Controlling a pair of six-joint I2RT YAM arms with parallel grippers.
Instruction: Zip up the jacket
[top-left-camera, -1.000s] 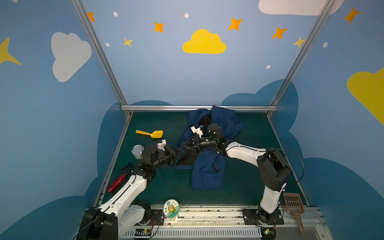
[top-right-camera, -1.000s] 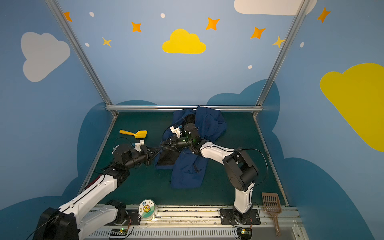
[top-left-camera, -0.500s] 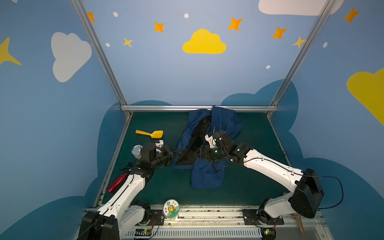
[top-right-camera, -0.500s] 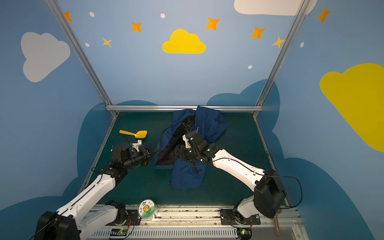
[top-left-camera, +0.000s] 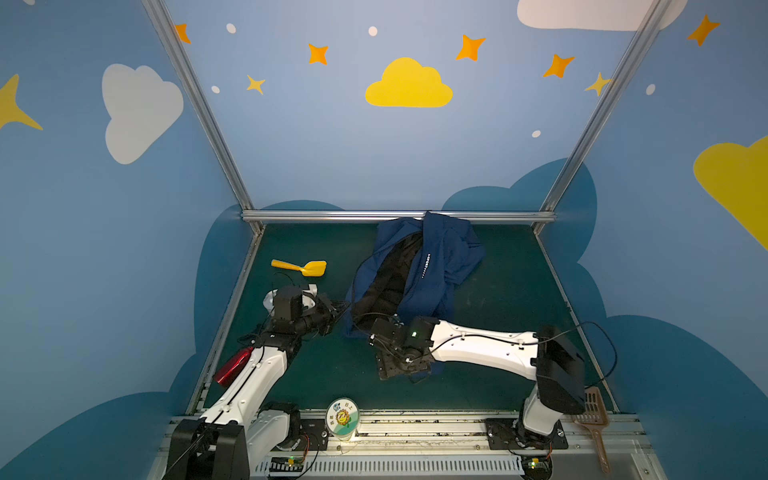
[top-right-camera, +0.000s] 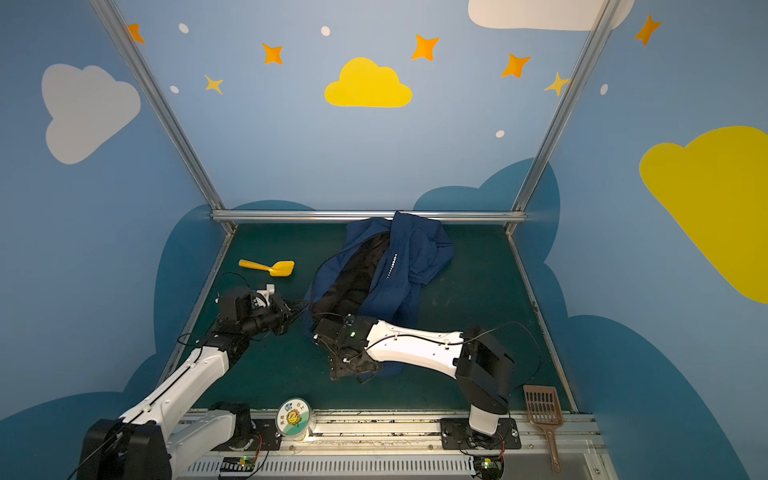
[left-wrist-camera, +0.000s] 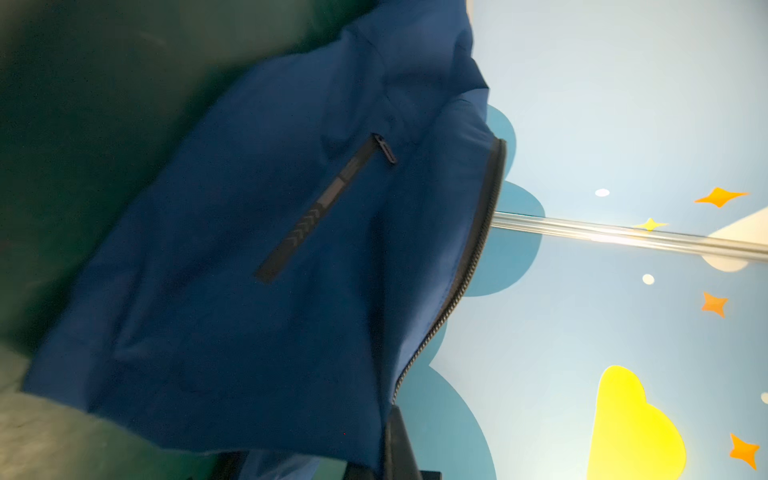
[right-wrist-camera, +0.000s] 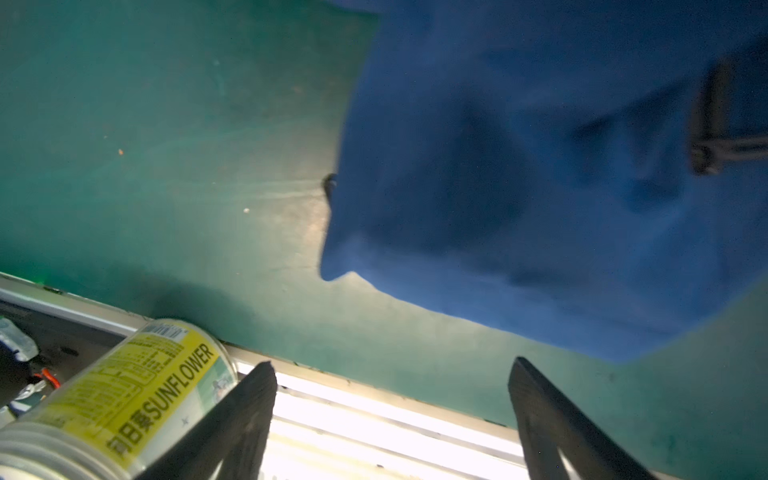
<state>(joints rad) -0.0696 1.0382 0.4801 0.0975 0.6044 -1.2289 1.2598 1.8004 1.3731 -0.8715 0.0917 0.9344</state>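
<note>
navy jacket (top-left-camera: 432, 274) is lying on green mat (top-left-camera: 503, 332), touching rear rail (top-left-camera: 332, 216) | we are seeing left gripper (top-left-camera: 341, 308) clamping its edge, fully closed | right gripper (right-wrist-camera: 392, 368) is hovering wide apart, empty

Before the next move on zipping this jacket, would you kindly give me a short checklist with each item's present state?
1. Left gripper shut on the jacket's edge: ok.
2. Right gripper open, nothing between its fingers: ok.
3. Front zipper joined: not ok; the jacket lies open, black lining showing.
4. Zipper slider located: cannot tell.
5. Sunflower can apart from the right gripper: ok in a top view, though near.
</note>
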